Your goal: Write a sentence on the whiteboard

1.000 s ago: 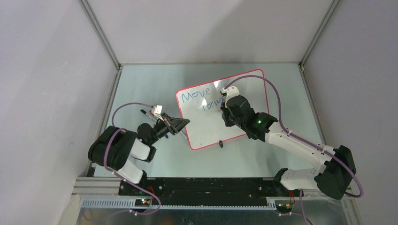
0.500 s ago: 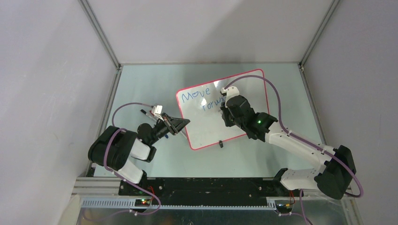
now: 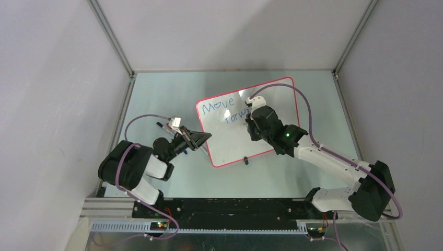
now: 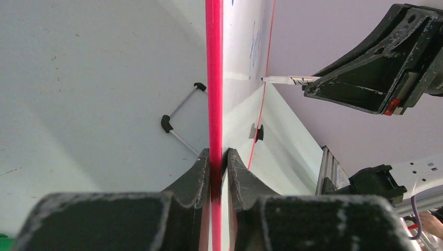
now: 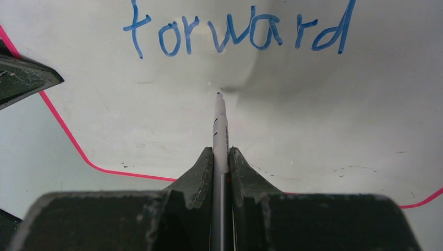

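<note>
The whiteboard stands at a slant on the table, white with a red-pink frame. The blue sentence reads "Move" and, below it, "forward". My left gripper is shut on the board's left frame edge. My right gripper is shut on a white marker, tip just over the board below "forward". The marker also shows in the left wrist view.
A black clip foot sits at the board's near edge. Another small black object lies on the table left of the board. Grey walls enclose the table on three sides.
The right gripper and marker shifted very slightly; the left gripper and board have not moved.
</note>
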Action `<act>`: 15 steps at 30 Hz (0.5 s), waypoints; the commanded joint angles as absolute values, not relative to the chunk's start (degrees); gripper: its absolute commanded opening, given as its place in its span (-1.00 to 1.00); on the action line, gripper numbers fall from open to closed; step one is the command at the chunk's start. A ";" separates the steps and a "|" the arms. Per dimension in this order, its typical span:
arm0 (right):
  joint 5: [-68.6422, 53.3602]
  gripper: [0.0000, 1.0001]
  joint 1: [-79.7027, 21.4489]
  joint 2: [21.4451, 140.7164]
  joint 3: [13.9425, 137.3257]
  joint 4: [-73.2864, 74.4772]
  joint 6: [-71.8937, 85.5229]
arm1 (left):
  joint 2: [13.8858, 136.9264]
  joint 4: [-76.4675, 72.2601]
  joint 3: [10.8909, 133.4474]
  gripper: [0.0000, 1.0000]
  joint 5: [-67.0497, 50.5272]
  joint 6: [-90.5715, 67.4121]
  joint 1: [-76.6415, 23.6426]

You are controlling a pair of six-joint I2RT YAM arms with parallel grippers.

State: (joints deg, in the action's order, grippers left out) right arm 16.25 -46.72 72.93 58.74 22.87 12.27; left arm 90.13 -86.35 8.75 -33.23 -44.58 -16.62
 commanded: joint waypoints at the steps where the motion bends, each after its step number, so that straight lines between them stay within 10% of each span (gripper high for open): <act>1: 16.93 -1.00 -46.05 73.00 61.43 21.32 12.47 | 90.15 -87.82 9.84 -1.00 -32.44 -41.75 -17.40; 15: 16.50 -1.00 -45.17 74.60 61.43 21.56 12.61 | 90.07 -87.80 9.89 -1.00 -32.53 -41.75 -17.42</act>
State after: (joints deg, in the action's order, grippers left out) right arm 16.12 -45.34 74.00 58.78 22.48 12.27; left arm 90.13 -86.32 8.75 -33.15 -44.58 -16.67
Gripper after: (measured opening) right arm 0.158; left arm 0.154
